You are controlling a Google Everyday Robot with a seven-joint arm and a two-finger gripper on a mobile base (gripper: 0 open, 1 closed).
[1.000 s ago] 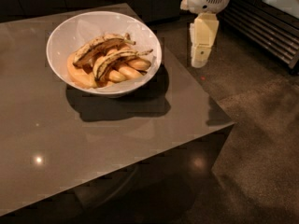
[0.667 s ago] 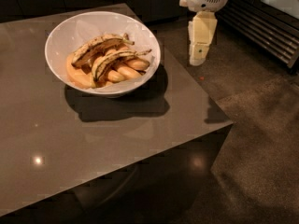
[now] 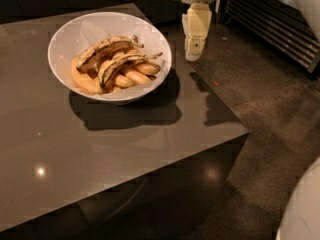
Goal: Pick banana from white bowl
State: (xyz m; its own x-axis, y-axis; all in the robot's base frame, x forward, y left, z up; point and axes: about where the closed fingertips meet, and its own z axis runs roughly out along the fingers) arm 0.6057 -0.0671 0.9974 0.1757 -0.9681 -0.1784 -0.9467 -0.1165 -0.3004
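The white bowl (image 3: 65,41) stands on the brown table (image 3: 100,149) toward its far side. In it lies the banana (image 3: 122,63), pale yellow with a black streak, curved, its thin stem pointing right. A darker, browner banana (image 3: 102,50) lies just behind it. Smooth orange pieces (image 3: 85,79) fill the bowl under both. My gripper (image 3: 193,53) hangs to the right of the bowl, near the table's right edge, apart from the bowl and pointing down.
The table's right edge and front corner (image 3: 242,130) drop to a dark speckled floor (image 3: 270,94). A slatted dark grille (image 3: 280,29) runs along the back right. A white rounded part of my body (image 3: 302,209) shows at the bottom right.
The bowl and table have stayed in the same place in the view. The gripper has moved a little left, closer to the bowl.
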